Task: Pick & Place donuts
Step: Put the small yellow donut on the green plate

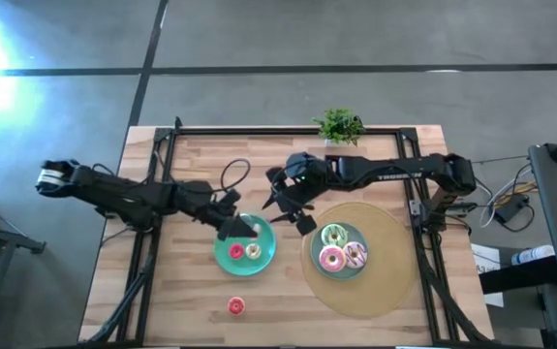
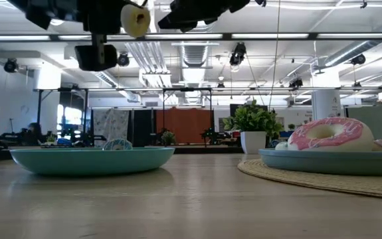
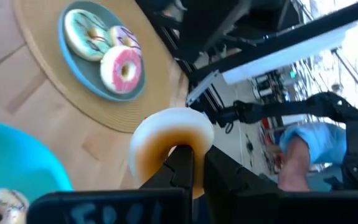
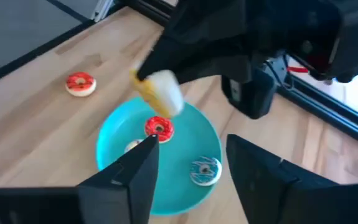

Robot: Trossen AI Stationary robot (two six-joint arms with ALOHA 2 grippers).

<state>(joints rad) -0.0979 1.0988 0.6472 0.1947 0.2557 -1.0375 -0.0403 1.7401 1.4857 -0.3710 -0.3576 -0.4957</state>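
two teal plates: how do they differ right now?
1. The right plate sits on a round woven mat; the left plate sits on bare table.
2. The right plate carries three large donuts; the left plate carries small ones.
3. The left gripper holds a small orange donut above the left plate; nothing is held above the right plate.

Shared: round, teal, shallow.

The left gripper hangs over the small teal plate, which holds what look like three tiny donuts. Three larger donuts fill another plate on a round mat. One red donut lies alone on the table.
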